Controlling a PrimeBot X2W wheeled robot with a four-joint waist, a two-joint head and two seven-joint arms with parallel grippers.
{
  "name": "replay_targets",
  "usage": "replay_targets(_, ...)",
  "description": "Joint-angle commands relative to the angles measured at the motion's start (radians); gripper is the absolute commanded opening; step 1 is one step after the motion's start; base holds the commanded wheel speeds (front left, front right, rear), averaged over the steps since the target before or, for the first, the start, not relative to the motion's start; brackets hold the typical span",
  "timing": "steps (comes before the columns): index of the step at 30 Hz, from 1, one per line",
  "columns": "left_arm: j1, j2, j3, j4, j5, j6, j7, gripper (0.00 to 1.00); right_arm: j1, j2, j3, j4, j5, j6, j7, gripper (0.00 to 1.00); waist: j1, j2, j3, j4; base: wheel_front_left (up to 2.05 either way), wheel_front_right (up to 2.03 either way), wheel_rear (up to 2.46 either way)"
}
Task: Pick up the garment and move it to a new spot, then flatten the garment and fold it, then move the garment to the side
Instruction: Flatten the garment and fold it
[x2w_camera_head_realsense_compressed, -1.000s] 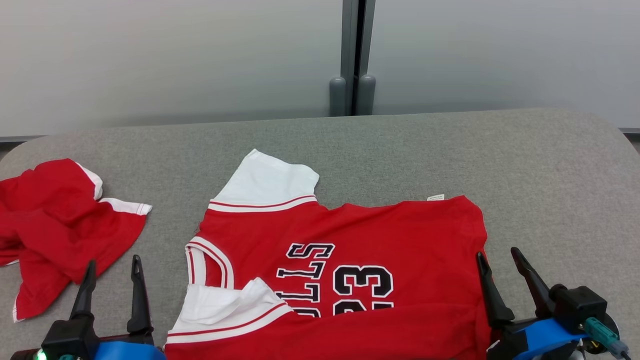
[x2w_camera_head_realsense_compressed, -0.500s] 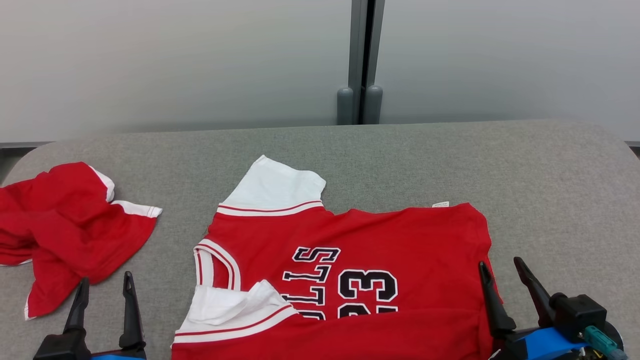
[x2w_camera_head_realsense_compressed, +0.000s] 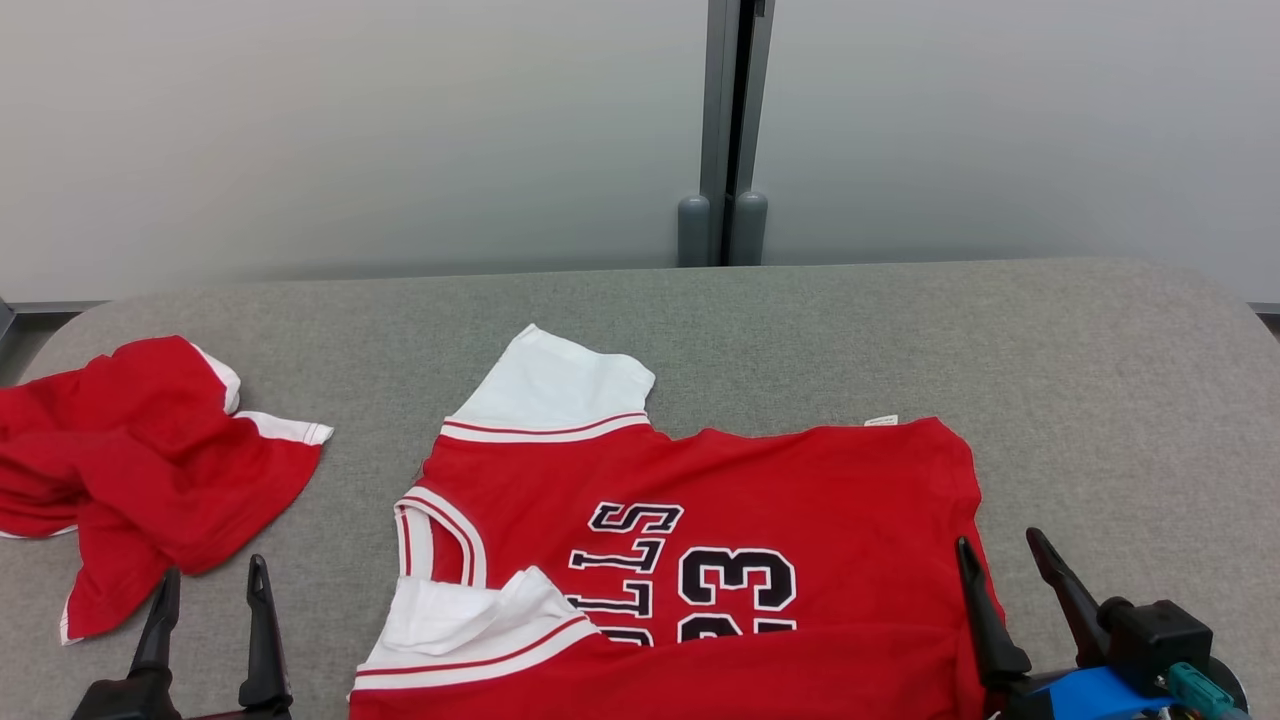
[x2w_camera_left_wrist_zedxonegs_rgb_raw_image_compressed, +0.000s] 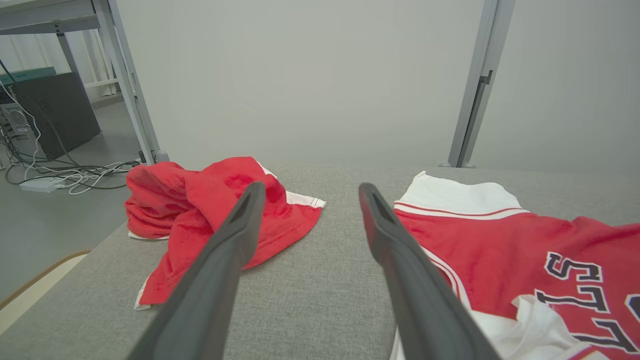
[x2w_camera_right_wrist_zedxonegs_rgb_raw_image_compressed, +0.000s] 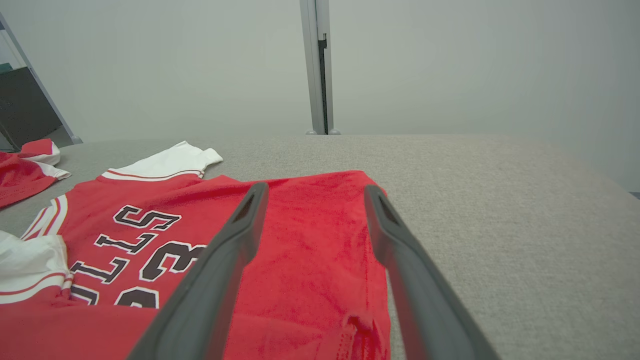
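While my left end effector (x2w_camera_head_realsense_compressed: 213, 570) and right end effector (x2w_camera_head_realsense_compressed: 998, 540) hang apart and empty, I should pinch the flat shirt's (x2w_camera_head_realsense_compressed: 700, 480) near edge at both ends, lifting evenly.

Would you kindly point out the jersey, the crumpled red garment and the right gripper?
jersey (x2w_camera_head_realsense_compressed: 850, 500), head view, on its plain red body.
crumpled garment (x2w_camera_head_realsense_compressed: 150, 470), head view, on its red middle.
right gripper (x2w_camera_head_realsense_compressed: 997, 537), head view, midway between its open fingertips.

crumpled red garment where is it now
The crumpled red garment lies far left on the table in the head view, left of the spread jersey, just beyond the left claw.
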Motion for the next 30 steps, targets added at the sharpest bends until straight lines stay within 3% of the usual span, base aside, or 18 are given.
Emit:
replay_targets(1, 0.004, 0.006, -0.004, -0.002, -0.001, 0.005, -0.004, 1.00, 0.012, 0.002, -0.002, -0.007, -0.006, 0.000, 0.006, 1.00, 0.0000, -0.0001, -0.003, 0.000, 0.00, 0.00, 0.00)
replay_targets(19, -0.059, 0.030, -0.009, -0.002, -0.021, -0.011, 0.008, 1.00, -0.033, 0.006, 0.002, -0.012, 0.001, 0.000, 0.021, 1.00, 0.0000, -0.0001, 0.019, -0.018, 0.00, 0.00, 0.00)
replay_targets(30, -0.456, 0.127, -0.038, 0.042, -0.014, -0.109, 0.084, 1.00, -0.315, -0.072, 0.038, 0.043, -0.012, 0.000, 0.087, 1.00, 0.0000, -0.0001, 0.164, -0.068, 0.00, 0.00, 0.00)
